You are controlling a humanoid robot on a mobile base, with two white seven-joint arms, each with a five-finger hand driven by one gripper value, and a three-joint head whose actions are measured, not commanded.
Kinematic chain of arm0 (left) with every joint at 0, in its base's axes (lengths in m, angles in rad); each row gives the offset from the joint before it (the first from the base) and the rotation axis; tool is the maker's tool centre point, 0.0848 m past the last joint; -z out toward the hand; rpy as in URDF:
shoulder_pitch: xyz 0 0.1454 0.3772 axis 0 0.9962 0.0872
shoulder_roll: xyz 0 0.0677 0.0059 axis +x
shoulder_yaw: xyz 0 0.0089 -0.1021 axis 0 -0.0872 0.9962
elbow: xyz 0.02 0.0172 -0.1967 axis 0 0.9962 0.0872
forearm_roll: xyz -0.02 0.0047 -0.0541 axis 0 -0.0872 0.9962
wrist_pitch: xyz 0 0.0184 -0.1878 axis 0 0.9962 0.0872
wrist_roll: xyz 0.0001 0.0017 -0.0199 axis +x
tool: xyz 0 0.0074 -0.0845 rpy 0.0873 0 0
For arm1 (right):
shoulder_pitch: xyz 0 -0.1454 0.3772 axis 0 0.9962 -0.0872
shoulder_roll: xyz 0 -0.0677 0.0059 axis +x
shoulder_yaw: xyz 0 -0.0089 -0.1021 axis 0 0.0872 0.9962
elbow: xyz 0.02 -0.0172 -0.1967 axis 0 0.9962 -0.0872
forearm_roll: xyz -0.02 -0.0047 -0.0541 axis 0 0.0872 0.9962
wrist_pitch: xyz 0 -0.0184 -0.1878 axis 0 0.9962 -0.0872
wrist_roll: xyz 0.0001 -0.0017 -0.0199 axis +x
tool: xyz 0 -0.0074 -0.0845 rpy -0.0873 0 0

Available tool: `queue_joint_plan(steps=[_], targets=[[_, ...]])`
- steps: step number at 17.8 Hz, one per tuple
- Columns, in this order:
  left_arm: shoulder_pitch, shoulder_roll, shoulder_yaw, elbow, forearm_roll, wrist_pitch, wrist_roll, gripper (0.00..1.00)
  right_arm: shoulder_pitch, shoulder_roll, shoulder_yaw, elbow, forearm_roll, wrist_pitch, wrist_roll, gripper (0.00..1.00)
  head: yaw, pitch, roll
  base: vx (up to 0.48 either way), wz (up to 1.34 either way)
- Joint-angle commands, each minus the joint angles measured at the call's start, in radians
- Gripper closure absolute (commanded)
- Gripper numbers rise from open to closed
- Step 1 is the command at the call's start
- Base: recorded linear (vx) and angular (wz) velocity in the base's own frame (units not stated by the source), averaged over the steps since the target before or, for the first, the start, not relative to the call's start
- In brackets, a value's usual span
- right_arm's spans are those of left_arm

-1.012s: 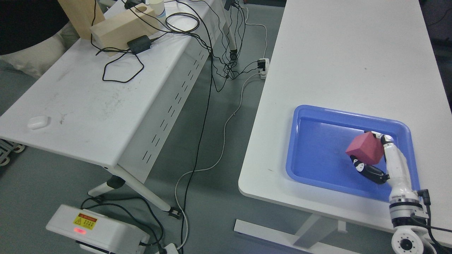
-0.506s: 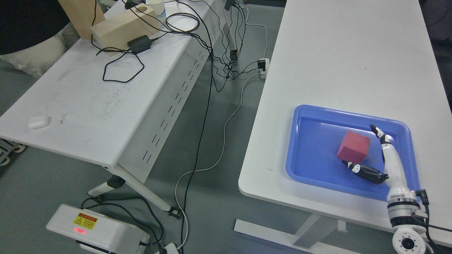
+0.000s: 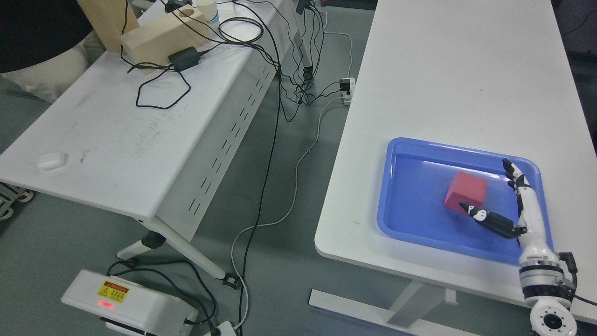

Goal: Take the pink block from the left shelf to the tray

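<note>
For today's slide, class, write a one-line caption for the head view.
Pink block resting in the blue tray as the open right robot hand hovers beside it.

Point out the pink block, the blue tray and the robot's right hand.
pink block (image 3: 466, 190), head view, on the middle of its top face.
blue tray (image 3: 390, 186), head view, on its left rim.
right hand (image 3: 529, 217), head view, on the white palm, fingers spread.
</note>
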Motion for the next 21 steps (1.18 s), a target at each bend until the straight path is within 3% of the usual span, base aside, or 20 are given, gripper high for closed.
queue_joint_plan(steps=[1,21], targets=[[0.009,0.017,0.000,0.000,-0.002,-0.001,-0.001,0.00,-0.011,0.043,-0.062,-0.014,-0.202,0.002,-0.004,0.00,0.0000,0.000,0.000,-0.028,0.00],[0.009,0.017,0.000,0.000,-0.002,-0.001,-0.001,0.00,0.003,0.065,-0.063,-0.017,-0.206,0.000,-0.001,0.00,0.0000,0.000,0.000,-0.098,-0.03]])
